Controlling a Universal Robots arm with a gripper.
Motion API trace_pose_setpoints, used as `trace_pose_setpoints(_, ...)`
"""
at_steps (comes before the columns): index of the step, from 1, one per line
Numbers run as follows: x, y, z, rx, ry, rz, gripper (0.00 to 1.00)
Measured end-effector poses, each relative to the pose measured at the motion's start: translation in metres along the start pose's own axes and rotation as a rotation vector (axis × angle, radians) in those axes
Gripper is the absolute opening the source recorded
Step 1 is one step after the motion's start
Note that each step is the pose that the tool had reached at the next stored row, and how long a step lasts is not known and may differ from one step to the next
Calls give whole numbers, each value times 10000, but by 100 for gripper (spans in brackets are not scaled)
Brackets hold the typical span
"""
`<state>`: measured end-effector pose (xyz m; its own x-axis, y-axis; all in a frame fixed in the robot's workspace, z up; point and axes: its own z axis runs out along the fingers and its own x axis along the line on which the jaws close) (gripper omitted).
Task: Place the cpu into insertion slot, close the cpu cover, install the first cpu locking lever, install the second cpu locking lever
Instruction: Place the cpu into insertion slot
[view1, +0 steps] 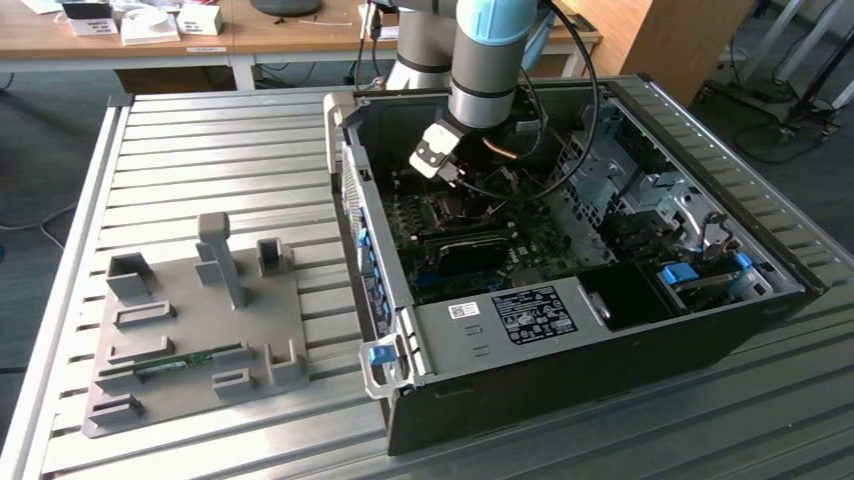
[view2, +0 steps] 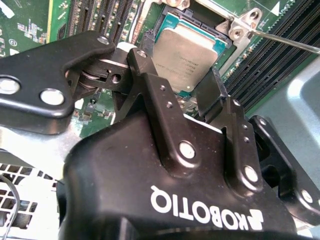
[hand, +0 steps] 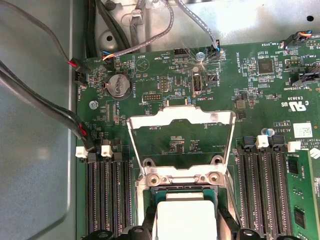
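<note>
Cpu (view2: 187, 50): square, silvery lid, green rim, at insertion slot (view2: 200, 19), between gripper (view2: 177, 70) pads. Gripper part-open, clamped on cpu edges. Cpu cover (hand: 210, 117) raised beyond gripper. Arm (view1: 487, 60) vertical, reaching into case (view1: 561, 390).

The cpu (view2: 186, 50), a thin square chip with a pale grey metal top, sits level in the insertion slot (view2: 200, 16), a dark square socket. The cpu cover (hand: 182, 116), a silvery windowed frame, is swung open on its hinge at the slot's edge.
</note>
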<state>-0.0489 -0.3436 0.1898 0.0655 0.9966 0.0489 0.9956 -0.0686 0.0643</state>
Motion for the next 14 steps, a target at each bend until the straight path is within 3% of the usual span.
trace_pose_setpoints(14,2,1,18,-12,18,3,56)
